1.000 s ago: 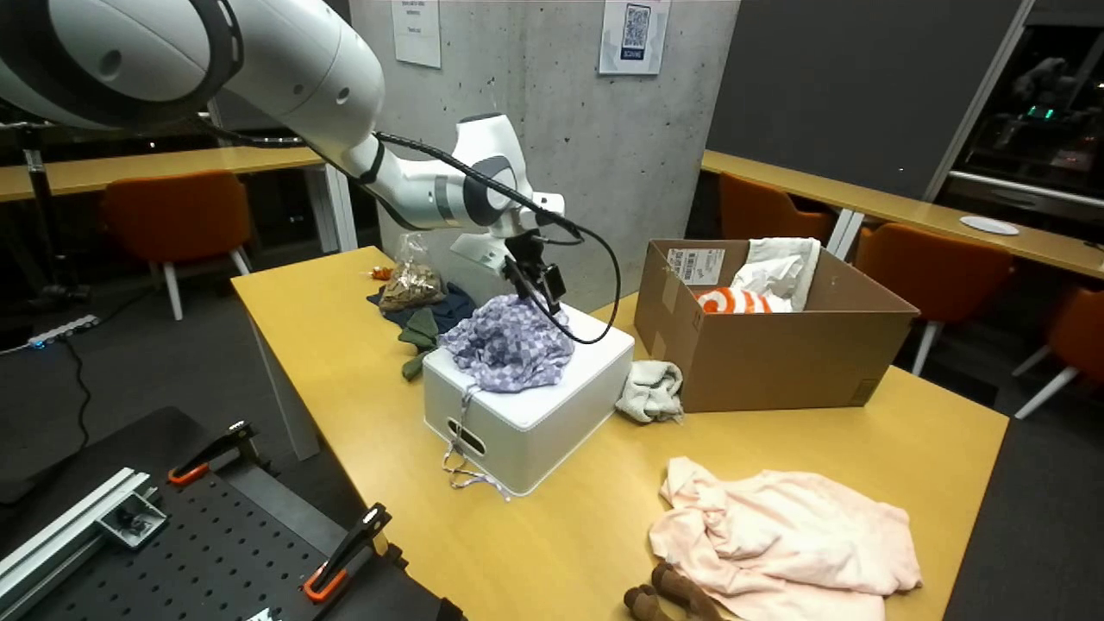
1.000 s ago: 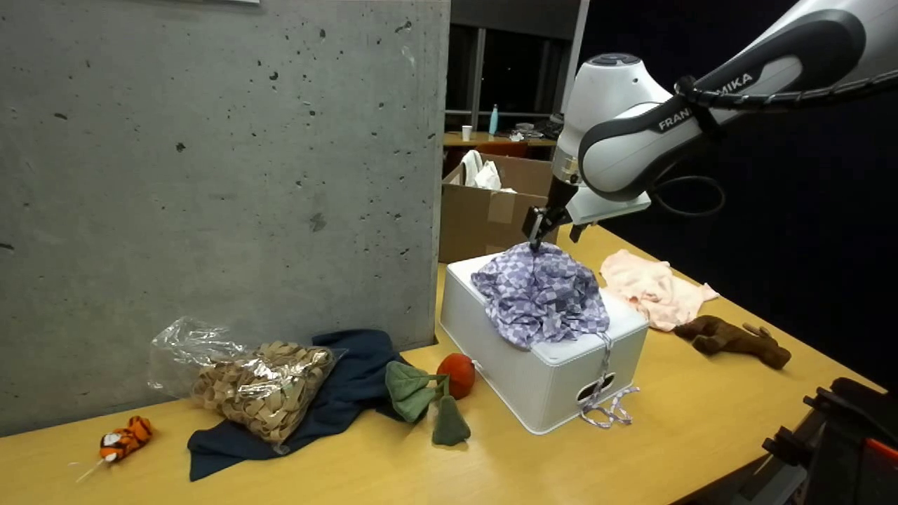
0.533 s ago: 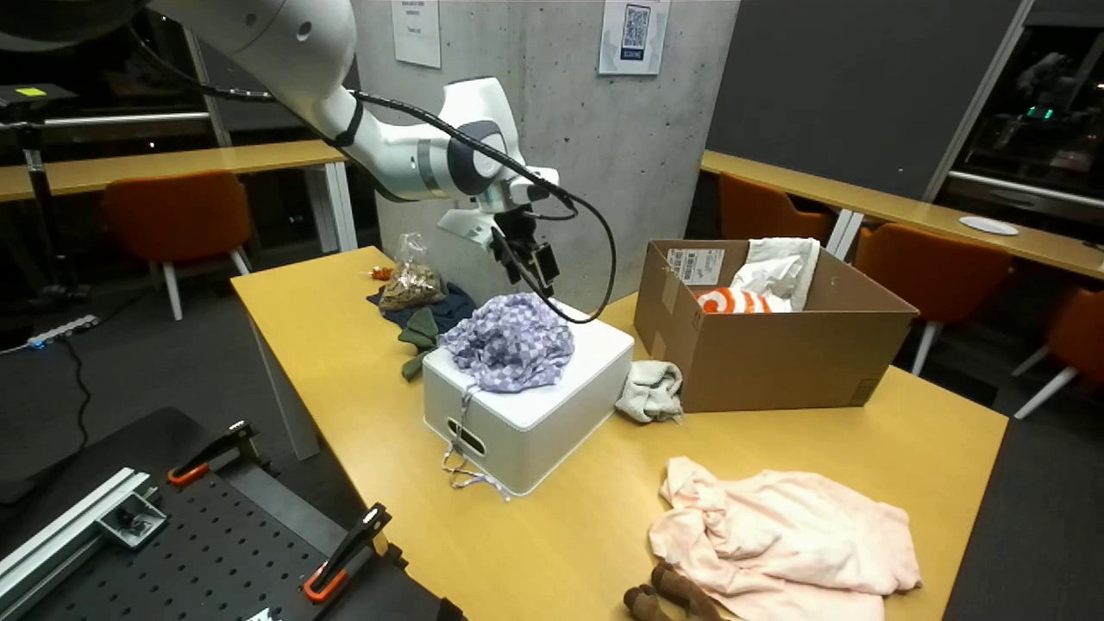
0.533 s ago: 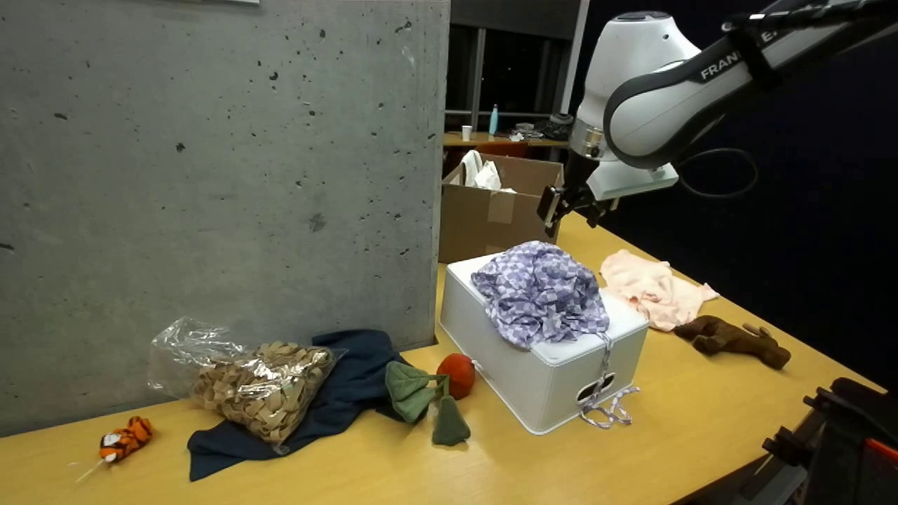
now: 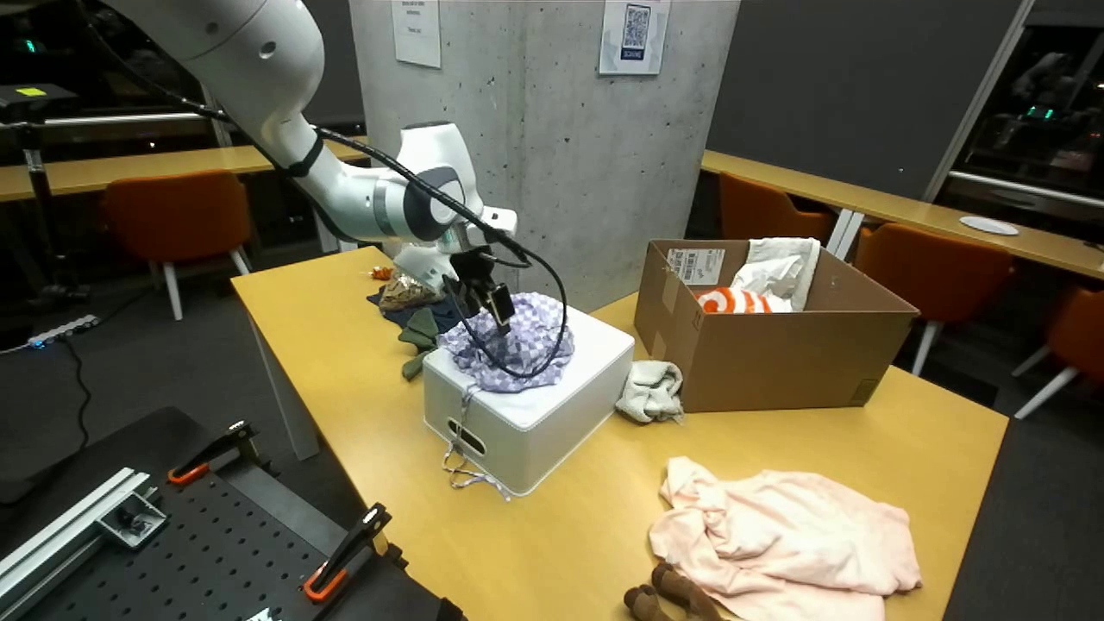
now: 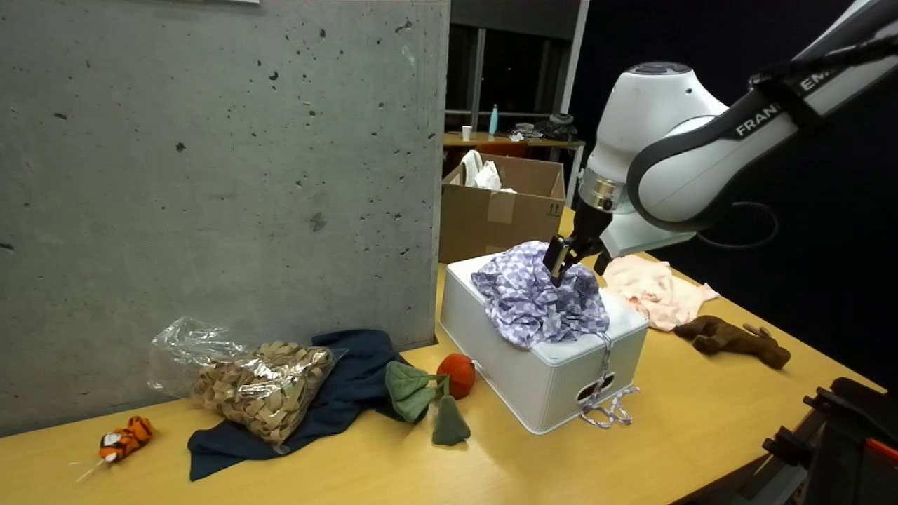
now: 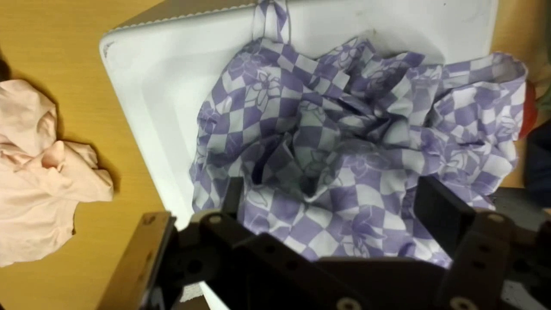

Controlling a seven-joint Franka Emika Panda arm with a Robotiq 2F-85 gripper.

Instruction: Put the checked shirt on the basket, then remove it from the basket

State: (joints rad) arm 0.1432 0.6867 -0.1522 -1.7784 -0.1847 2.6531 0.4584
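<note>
The purple-and-white checked shirt (image 5: 539, 349) lies crumpled on top of the white box-like basket (image 5: 539, 448), with its strings hanging down over the handle hole. In an exterior view the shirt (image 6: 515, 301) and the basket (image 6: 501, 382) also show; the basket's flat side faces up. My gripper (image 6: 579, 265) is above the shirt, tilted down; whether it touches is unclear. In the wrist view the gripper (image 7: 334, 191) has its fingers wide apart with nothing held between them. The shirt (image 7: 366, 215) fills the space below and between the fingers, with the basket (image 7: 150, 86) under it.
A cardboard box (image 5: 793, 358) with cloths stands beside the basket, with a grey cloth (image 5: 651, 392) between. A pink garment (image 5: 793, 543) and a brown toy (image 6: 733, 340) lie on the table. A plastic bag (image 6: 266, 386), navy cloth (image 6: 344, 393) and plush vegetables (image 6: 459, 375) lie near the concrete pillar.
My gripper has lifted from the shirt's far edge, moved across, and come down over the middle of the shirt. The shirt and basket have not visibly moved.
</note>
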